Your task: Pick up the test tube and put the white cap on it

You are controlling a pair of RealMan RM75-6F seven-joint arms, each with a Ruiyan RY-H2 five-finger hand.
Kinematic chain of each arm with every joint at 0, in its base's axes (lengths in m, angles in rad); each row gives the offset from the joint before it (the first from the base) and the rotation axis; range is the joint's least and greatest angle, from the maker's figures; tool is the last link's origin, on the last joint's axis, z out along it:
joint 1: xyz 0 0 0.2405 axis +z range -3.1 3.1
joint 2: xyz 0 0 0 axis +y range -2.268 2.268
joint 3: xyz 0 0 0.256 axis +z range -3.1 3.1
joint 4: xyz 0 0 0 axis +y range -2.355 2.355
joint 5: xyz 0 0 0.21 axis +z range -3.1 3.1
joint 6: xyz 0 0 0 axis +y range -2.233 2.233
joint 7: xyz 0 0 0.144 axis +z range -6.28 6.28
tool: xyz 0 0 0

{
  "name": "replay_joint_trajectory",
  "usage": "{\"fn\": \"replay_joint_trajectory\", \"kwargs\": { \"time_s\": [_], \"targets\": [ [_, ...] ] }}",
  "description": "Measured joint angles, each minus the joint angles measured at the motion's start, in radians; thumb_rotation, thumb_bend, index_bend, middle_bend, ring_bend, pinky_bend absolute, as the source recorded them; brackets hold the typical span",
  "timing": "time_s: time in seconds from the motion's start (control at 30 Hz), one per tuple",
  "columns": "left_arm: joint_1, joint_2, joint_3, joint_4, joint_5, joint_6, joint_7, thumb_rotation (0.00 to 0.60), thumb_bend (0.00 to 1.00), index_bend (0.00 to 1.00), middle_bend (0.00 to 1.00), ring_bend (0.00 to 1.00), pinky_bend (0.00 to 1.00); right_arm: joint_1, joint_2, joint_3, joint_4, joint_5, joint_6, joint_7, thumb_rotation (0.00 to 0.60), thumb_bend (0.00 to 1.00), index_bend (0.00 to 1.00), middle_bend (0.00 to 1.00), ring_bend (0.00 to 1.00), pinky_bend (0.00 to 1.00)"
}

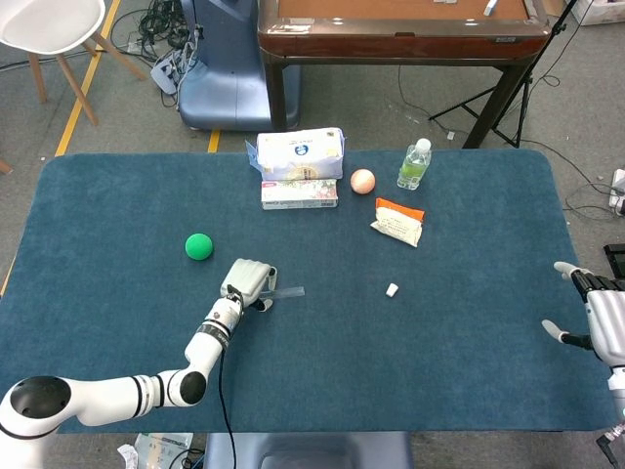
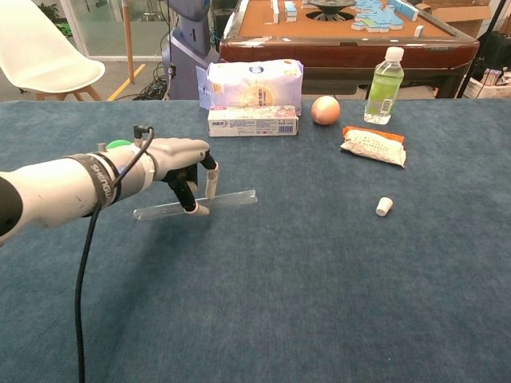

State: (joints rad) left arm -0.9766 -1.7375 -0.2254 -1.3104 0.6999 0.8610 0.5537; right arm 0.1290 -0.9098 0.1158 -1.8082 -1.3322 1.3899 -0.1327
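We see the left hand [image 2: 177,163] pinching the test tube [image 2: 227,199] near its middle, long axis level and pointing toward the white cap [image 2: 384,207], which lies well apart on the desk [image 2: 319,303], the open right hand [image 1: 598,318] farther from it.
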Motion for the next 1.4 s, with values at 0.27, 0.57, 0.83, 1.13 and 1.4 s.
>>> {"fn": "replay_joint_trajectory", "kwargs": {
  "time_s": [0.27,0.57,0.83,1.13,1.4],
  "targets": [
    [0.056,0.093,0.008,-0.119,0.141,0.029,-0.109,0.6,0.28,0.62,1.0,1.0,1.0,0.038,0.002,-0.001,-0.019,0.0,-0.061,-0.052,0.6,0.18,0.23,0.45,0.53,0.47],
    [0.125,0.201,0.05,-0.255,0.309,0.092,-0.191,0.6,0.28,0.63,1.0,1.0,1.0,0.147,0.007,0.005,-0.047,0.0,-0.228,-0.093,0.6,0.44,0.23,0.86,0.97,0.99],
    [0.16,0.255,0.079,-0.318,0.373,0.146,-0.176,0.6,0.28,0.64,1.0,1.0,1.0,0.294,-0.023,0.01,-0.039,0.074,-0.494,-0.102,0.6,0.65,0.22,1.0,1.0,1.0],
    [0.186,0.301,0.1,-0.368,0.39,0.161,-0.158,0.6,0.28,0.64,1.0,1.0,1.0,0.471,-0.186,0.007,0.107,0.275,-0.706,-0.113,0.6,0.69,0.22,1.0,1.0,1.0],
    [0.202,0.312,0.106,-0.382,0.403,0.171,-0.156,0.6,0.28,0.64,1.0,1.0,1.0,0.558,-0.289,-0.005,0.217,0.406,-0.763,-0.131,0.6,0.69,0.22,1.0,1.0,1.0]
  ]
}}
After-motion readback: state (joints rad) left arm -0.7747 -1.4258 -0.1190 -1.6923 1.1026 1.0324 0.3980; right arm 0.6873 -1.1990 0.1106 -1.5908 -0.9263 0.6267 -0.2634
